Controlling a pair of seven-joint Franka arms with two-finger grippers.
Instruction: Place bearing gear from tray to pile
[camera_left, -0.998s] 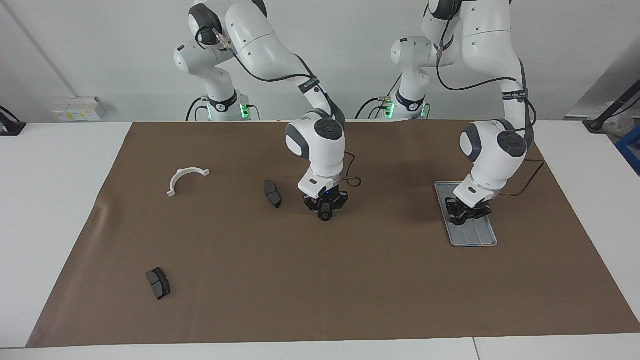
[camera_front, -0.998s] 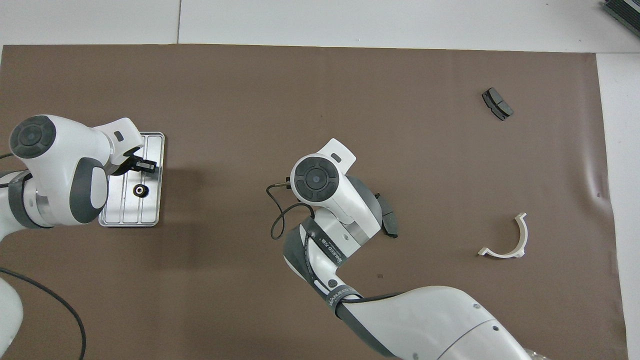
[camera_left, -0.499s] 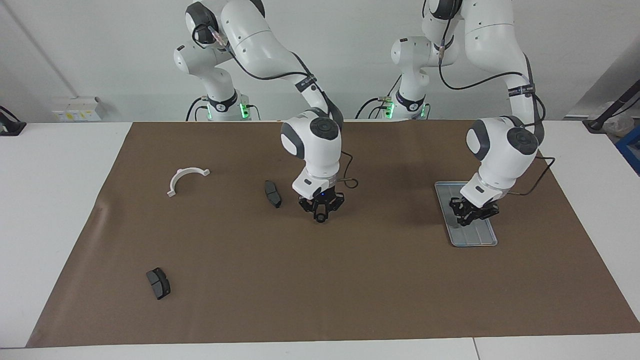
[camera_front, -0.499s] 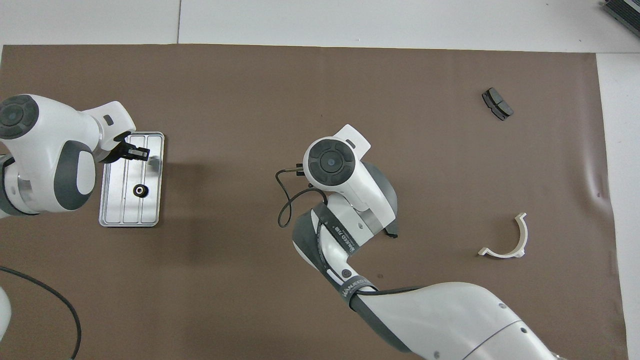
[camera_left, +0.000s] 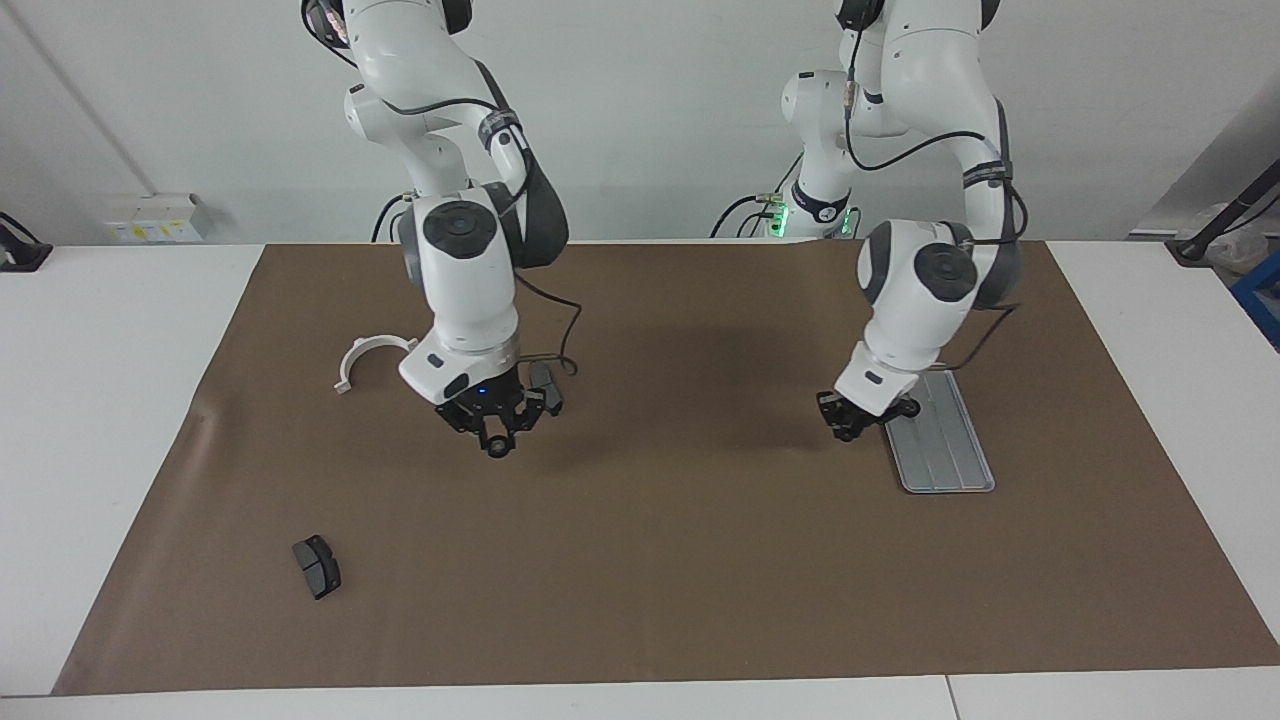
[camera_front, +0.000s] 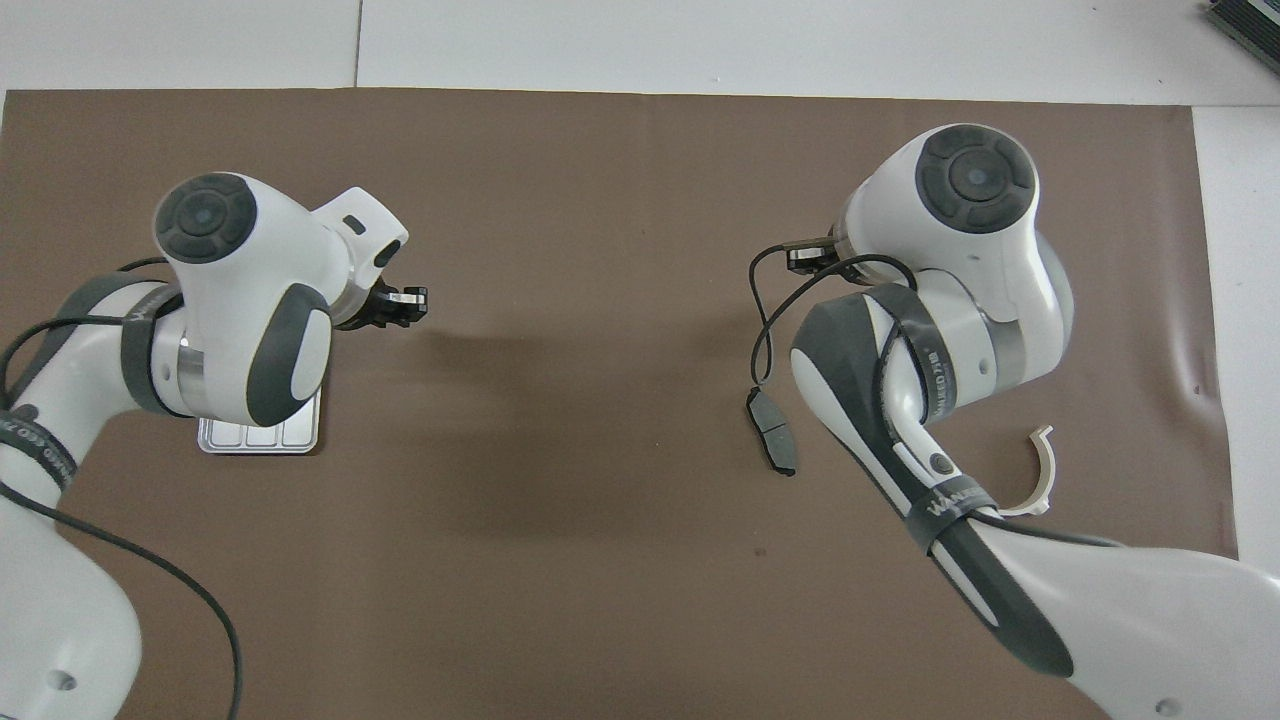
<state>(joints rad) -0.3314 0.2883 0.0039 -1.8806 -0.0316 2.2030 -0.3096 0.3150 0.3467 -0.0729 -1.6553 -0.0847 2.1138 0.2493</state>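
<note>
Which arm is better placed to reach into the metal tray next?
Left. The left tool hangs at the edge of the tray, at the left arm's end of the table. The right tool is over the mat beside a dark pad and the white bracket, away from the tray.

Not much to read here, honestly.
Only lettering I can spot is white print on the dark straps (camera_front: 948, 498) around both arms, too small to make out in full.

Silver-grey ribbed tray (camera_left: 945, 445), white bracket (camera_left: 368, 357), seemingly dark grey pads (camera_left: 317, 566), brown mat (camera_left: 700, 560).
</note>
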